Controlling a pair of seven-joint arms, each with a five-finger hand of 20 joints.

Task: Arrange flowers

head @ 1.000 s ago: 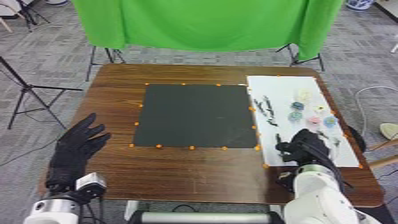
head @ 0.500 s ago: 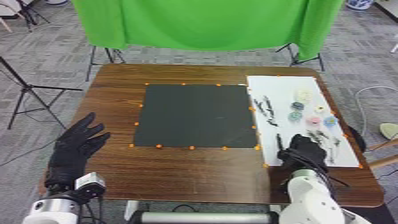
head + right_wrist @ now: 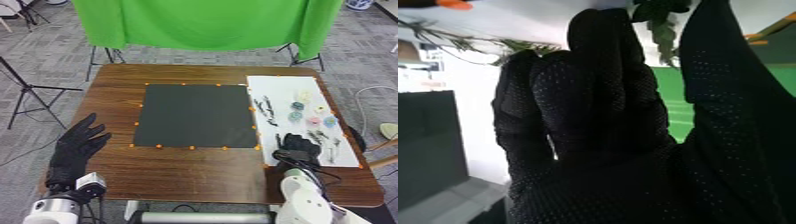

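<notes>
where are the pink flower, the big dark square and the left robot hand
Pink flower [image 3: 314, 121]: head view, on the middle of its bloom
Dark square [image 3: 195, 116]: head view, on the middle of its bare surface
Left robot hand [image 3: 73, 149]: head view, on the gloved palm

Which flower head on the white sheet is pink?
The round pink flower head, between the pale teal flower head and the light blue flower head; none of the others is pink.
</notes>
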